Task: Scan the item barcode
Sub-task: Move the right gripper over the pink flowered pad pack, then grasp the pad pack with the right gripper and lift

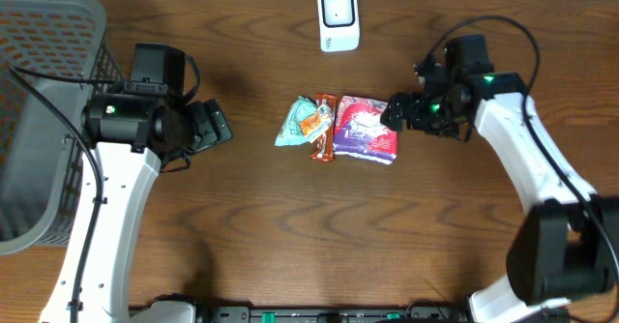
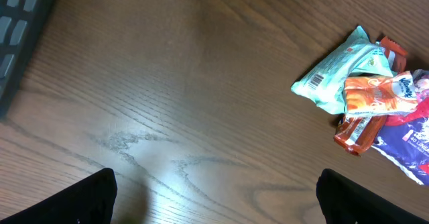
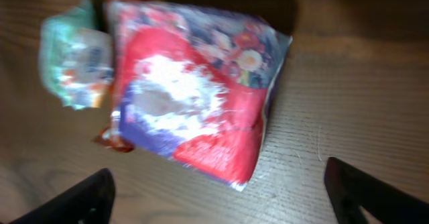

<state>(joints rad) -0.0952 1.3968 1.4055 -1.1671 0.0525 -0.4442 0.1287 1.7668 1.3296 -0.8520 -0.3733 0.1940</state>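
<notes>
Both end effectors spread, nothing gripped; snack packs mid-table.

The red-and-purple pouch (image 1: 366, 128) lies flat mid-table (image 1: 290, 236), nearer the far edge. An orange-brown bar (image 1: 324, 130) touches its left-edge side, and a teal packet (image 1: 295, 122) overlaps the bar. The right end effector (image 1: 395, 112), fingers wide, sits just beside the pouch's right-edge side. The left end effector (image 1: 215, 125), fingers wide, is well apart from the packs, near the grey basket (image 1: 39, 120) at the left edge. A white scanner (image 1: 338, 18) sits at the far edge.

This looks like a mock shop checkout set on a dark wood-grain counter (image 1: 290, 236). A small white boxy barcode scanner (image 1: 338, 18) stands at 12 o'clock, a grey plastic mesh shopping basket (image 1: 53, 43) sits at 9 o'clock, and bright foil snack packets (image 1: 324, 130) lie at the centre.
</notes>
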